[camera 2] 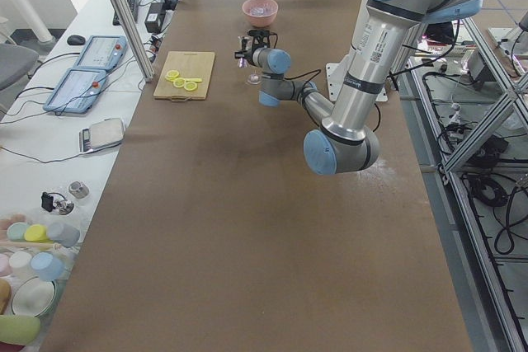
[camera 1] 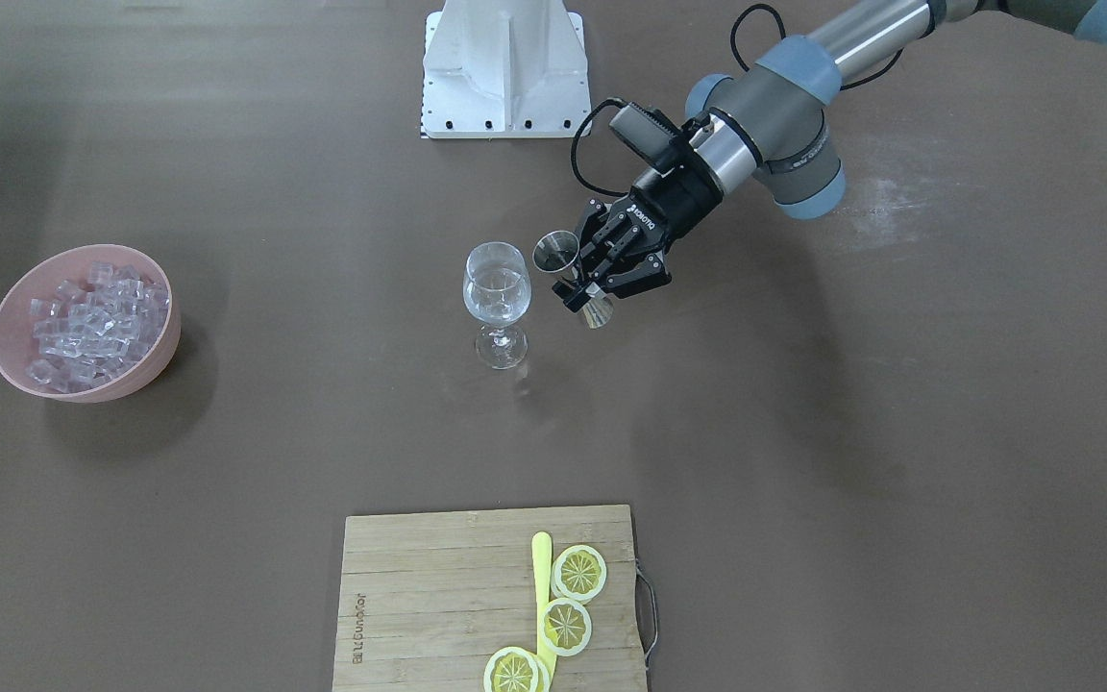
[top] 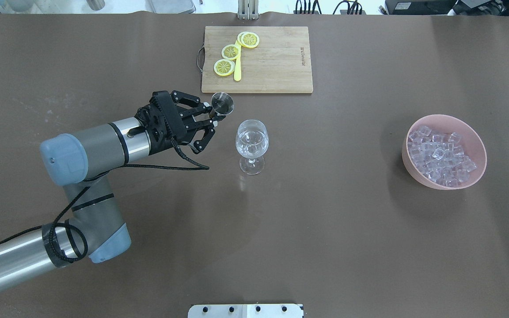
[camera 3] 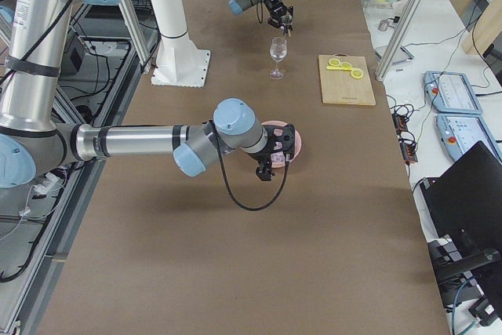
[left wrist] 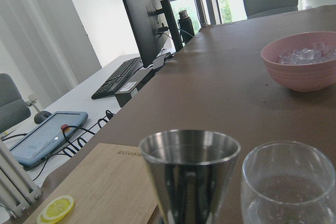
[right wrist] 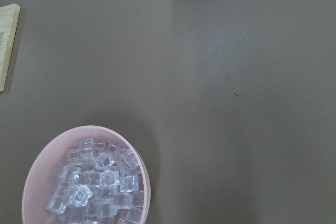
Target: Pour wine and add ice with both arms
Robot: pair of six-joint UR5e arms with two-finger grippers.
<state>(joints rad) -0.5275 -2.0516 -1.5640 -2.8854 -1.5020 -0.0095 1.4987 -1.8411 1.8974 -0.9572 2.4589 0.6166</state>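
My left gripper (camera 1: 584, 288) (top: 212, 115) is shut on a steel jigger (camera 1: 558, 252) (top: 222, 104) (left wrist: 189, 177), held roughly upright just beside the rim of a stemmed wine glass (camera 1: 497, 288) (top: 252, 141) (left wrist: 289, 187). A little clear wine (left wrist: 287, 195) seems to lie in the glass. The ice (camera 1: 92, 317) (top: 442, 154) (right wrist: 94, 187) fills a pink bowl (camera 1: 145, 370) (top: 411, 170) (right wrist: 146, 192). My right gripper (camera 3: 268, 169) shows only in the exterior right view, at the bowl's near side; it is open.
A wooden cutting board (camera 1: 438, 596) (top: 276, 59) with lemon slices (camera 1: 578, 573) (top: 231, 52) and a yellow knife lies on the far side of the table from the robot. The white base block (camera 1: 504, 67) stands at the robot's side.
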